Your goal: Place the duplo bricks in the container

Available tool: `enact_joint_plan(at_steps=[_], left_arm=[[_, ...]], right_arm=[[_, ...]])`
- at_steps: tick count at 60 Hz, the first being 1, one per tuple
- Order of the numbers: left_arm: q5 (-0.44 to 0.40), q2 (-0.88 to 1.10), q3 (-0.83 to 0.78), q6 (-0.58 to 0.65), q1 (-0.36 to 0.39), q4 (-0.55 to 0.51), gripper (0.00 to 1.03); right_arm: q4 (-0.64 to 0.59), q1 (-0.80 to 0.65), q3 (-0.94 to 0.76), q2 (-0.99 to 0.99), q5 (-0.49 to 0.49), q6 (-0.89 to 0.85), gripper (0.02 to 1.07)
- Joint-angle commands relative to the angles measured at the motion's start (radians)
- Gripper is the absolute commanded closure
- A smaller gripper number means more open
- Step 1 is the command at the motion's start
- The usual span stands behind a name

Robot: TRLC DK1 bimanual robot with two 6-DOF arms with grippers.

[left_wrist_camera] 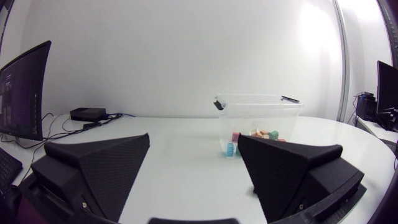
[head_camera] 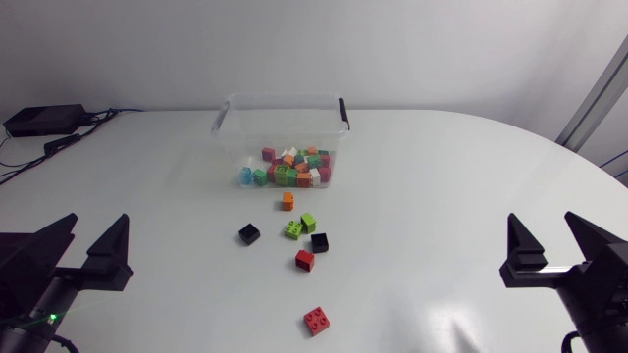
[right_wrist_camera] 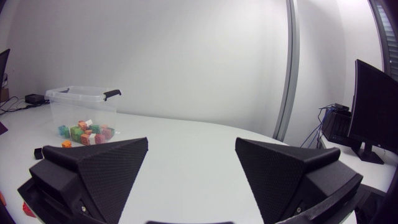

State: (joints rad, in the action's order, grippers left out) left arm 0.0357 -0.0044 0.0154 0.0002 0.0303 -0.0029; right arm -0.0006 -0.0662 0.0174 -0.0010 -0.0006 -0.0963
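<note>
Seen from above, the left gripper (head_camera: 95,235) rests at eight o'clock and the right gripper (head_camera: 542,235) at four o'clock, each with fingers spread wide.

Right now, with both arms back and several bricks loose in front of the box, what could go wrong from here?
The green bricks, the black brick beside them and a red brick lie bunched together; the broad fingers of the left tool or right tool may well knock a neighbour away. The orange brick lies close to the container, so a descending tool could bump and shift it.
</note>
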Motion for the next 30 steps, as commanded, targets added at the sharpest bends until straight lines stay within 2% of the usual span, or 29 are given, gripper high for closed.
enact_joint_plan(at_steps=[1,14,24,30], left_arm=[[0.009,-0.009,-0.014,0.001,-0.004,0.003,0.05],[0.009,-0.011,-0.002,0.003,-0.001,0.014,0.05],[0.007,-0.002,0.049,0.020,0.056,0.015,0.07],[0.007,0.072,0.100,0.018,0.091,0.024,0.08]], right_arm=[[-0.006,0.008,-0.019,-0.004,-0.004,0.024,0.06],[0.034,0.003,-0.014,-0.007,0.007,0.021,0.06],[0.019,0.006,0.052,0.010,-0.004,0.004,0.06],[0.027,0.020,0.111,0.104,-0.004,0.004,0.07]])
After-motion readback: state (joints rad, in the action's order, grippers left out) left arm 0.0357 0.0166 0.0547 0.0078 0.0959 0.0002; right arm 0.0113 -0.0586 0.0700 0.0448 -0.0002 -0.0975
